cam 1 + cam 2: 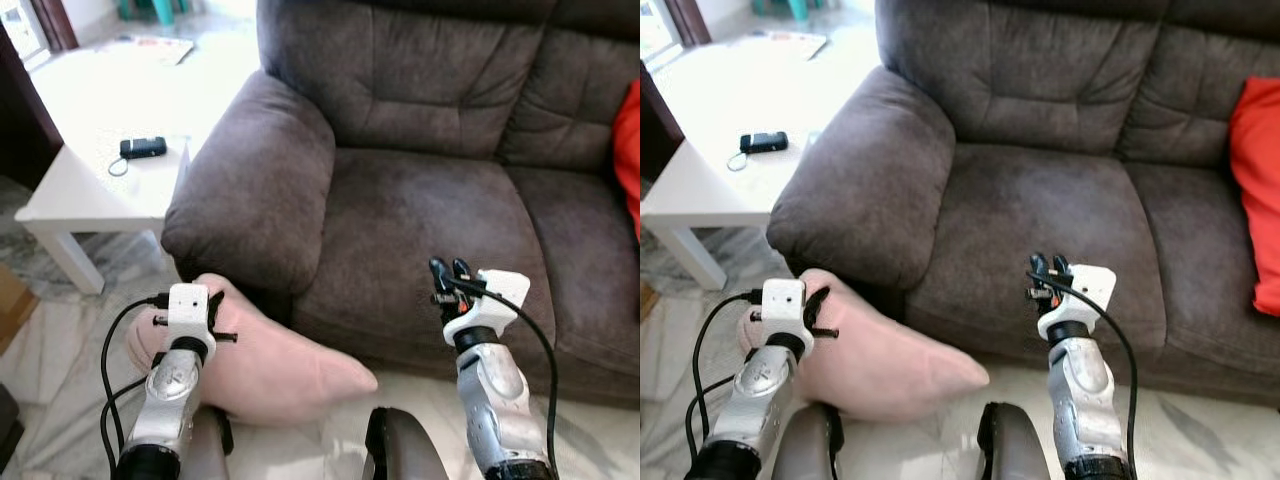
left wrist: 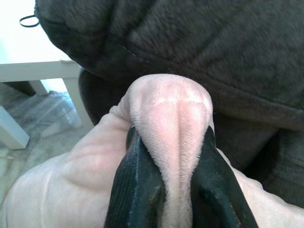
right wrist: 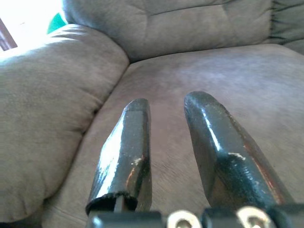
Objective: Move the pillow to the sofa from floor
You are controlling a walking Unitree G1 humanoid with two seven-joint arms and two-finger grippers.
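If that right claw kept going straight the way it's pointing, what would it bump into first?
Probably the sofa's seat cushion. The right gripper hangs open and empty, its fingers aimed across the seat toward the backrest. Depth is unclear, so it could skim the seat and meet the backrest instead.

Strong daylight enters from the upper left, bleaching the white table point(image 1: 95, 150) until its top loses detail. The sofa point(image 1: 440, 200) is evenly lit and sharp in both eye views, with soft shade under its armrest. In the right wrist view the black fingers point(image 3: 126, 152) carry glossy highlights and look slightly soft, as does the pink pillow point(image 2: 171, 123) in the left wrist view.
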